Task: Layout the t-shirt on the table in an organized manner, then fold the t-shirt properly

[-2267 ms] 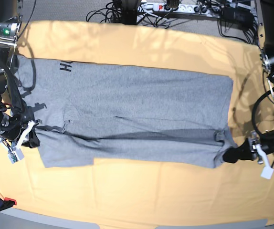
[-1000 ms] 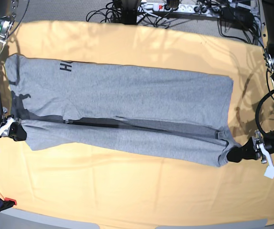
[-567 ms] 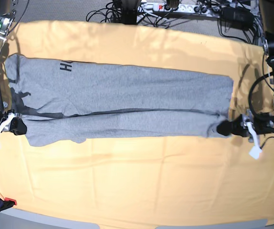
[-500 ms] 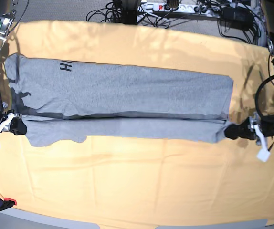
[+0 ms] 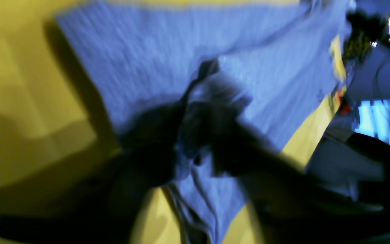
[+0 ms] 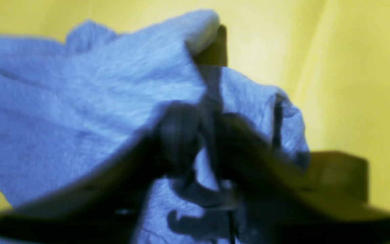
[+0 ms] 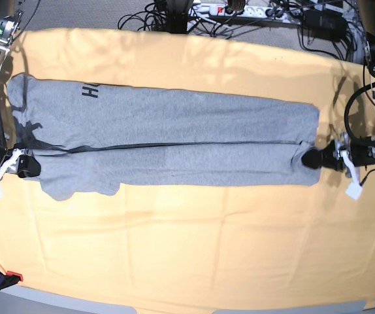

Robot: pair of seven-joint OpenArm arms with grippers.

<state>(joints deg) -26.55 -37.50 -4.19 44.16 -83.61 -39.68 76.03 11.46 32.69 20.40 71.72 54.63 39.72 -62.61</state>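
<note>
The t-shirt (image 7: 174, 131) was heather grey, with a few black block letters showing near its far edge; in both wrist views it looked tinted blue. The table (image 7: 194, 248) wore a pale yellow-orange cloth, faintly creased. Both grippers' fingertips were black, with white parts behind

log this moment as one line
t-shirt: long folded band flat on table | left gripper: at its plain end | right gripper: at its lettered end | jaws: blurred, unclear

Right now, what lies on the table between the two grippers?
In the base view, only the t-shirt, folded lengthwise, spans the table from the right gripper to the left gripper.
</note>
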